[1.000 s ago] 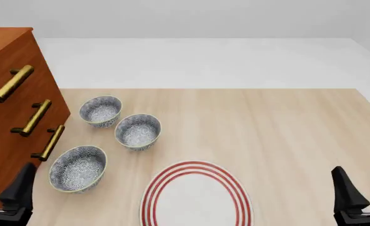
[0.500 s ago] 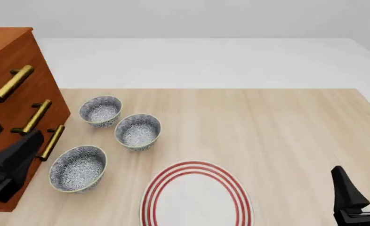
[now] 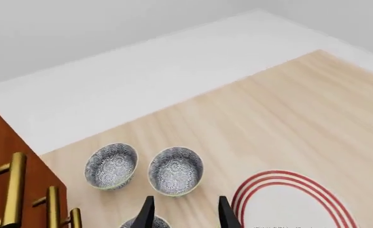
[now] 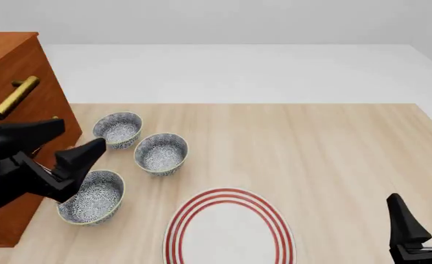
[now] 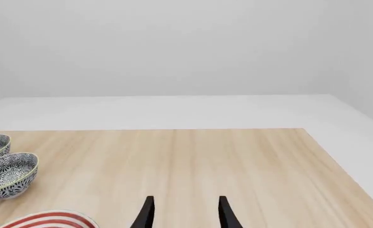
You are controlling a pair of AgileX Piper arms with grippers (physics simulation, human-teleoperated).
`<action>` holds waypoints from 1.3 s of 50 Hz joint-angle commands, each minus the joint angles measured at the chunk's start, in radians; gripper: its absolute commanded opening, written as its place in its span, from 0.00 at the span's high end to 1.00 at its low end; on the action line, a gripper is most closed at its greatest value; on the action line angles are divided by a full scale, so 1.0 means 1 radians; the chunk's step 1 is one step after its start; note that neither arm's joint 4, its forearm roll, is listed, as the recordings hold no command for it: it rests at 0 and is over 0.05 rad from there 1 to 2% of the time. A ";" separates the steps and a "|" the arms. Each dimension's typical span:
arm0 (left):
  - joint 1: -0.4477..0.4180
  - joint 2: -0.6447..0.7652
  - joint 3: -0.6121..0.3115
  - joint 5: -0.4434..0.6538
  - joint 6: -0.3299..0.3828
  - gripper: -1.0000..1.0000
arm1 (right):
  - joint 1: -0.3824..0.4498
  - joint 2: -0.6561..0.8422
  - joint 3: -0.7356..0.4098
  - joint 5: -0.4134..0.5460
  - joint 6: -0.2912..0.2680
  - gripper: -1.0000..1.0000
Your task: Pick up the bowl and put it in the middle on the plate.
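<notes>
Three look-alike floral bowls stand at the table's left: a far one (image 4: pixel 117 129), a middle one (image 4: pixel 161 153) and a near one (image 4: pixel 91 197). Nothing tells me which is the task's bowl. The white plate (image 4: pixel 229 231) with red rings lies at the front centre, with nothing on it. My left gripper (image 4: pixel 64 144) hovers open above the near bowl's far-left side, holding nothing. In the left wrist view the gripper (image 3: pixel 185 211) points past the near bowl's rim (image 3: pixel 142 222) toward the middle bowl (image 3: pixel 175 170). My right gripper (image 4: pixel 424 213) stands open at the front right.
A wooden drawer cabinet (image 4: pixel 22 66) with brass handles (image 4: pixel 14 98) stands along the left edge, close behind my left arm. The table's far edge (image 4: pixel 275 104) meets a white floor. The right wrist view catches two bowls (image 5: pixel 8 173) and the plate's rim (image 5: pixel 47 221).
My left arm has risen from the front left corner and swung forward and right, in front of the cabinet, to above the near bowl. The right arm has not moved.
</notes>
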 commanded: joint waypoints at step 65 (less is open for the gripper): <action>-0.024 0.789 -0.091 -0.293 0.381 0.00 | 0.001 -0.004 -0.003 0.007 0.001 0.00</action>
